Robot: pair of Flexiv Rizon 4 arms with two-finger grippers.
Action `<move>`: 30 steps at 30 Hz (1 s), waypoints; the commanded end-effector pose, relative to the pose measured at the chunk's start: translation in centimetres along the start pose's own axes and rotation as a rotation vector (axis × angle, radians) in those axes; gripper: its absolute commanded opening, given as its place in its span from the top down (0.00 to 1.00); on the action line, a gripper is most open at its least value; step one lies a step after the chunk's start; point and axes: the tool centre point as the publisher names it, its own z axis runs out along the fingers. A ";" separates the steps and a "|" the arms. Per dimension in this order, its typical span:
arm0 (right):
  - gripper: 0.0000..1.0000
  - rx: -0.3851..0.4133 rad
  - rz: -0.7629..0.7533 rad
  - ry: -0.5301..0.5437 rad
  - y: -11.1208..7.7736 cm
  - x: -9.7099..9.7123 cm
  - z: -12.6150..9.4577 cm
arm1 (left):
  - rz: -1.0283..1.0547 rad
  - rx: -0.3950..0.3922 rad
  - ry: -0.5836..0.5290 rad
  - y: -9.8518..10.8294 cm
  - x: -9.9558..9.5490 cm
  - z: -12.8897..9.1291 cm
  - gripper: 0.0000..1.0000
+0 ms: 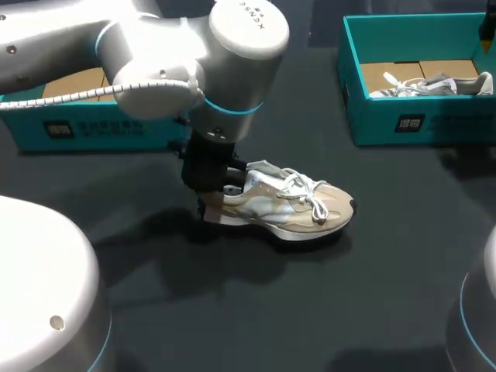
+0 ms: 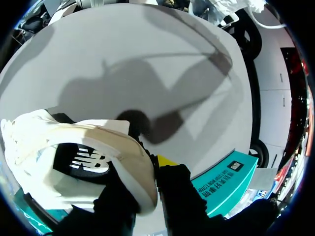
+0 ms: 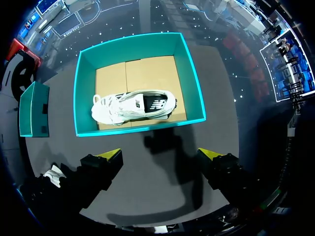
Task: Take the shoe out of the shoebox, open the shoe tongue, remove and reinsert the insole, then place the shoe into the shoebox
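- My shoe (image 1: pixel 288 203) is held in the air, sole down, over the middle of the dark table (image 1: pixel 403 256), toe toward 3 o'clock and heel toward 9 o'clock, laces loose over the tongue.
- My left gripper (image 1: pixel 211 201) is at the heel. In the left wrist view the heel wall sits between the two fingers, one inside the opening and one outside, so as far as I can tell it is pinching the heel.
- My right gripper (image 3: pixel 160 155) hangs spread wide and holds nothing. The right shoebox (image 3: pixel 189 73) lies ahead of it.
- That box sits at 2 o'clock from my shoe, with a second shoe (image 3: pixel 133 107) lying on its cardboard floor.
- The left shoebox (image 1: pixel 85 132) sits at 10 o'clock from my shoe, partly hidden behind my left arm.
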 end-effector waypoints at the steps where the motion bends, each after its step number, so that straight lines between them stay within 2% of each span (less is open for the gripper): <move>1: 0.00 -0.001 0.001 0.000 -0.1 0.0 0.0 | 0.004 0.009 0.008 0.5 -1.7 1.8 1.00; 16: 0.00 -0.001 0.001 0.000 -0.1 0.0 0.0 | -0.008 0.033 0.018 0.4 -4.0 3.5 1.00; 30: 0.00 -0.001 0.001 0.000 -0.1 0.0 0.0 | -0.018 0.059 0.050 0.3 -5.0 4.4 1.00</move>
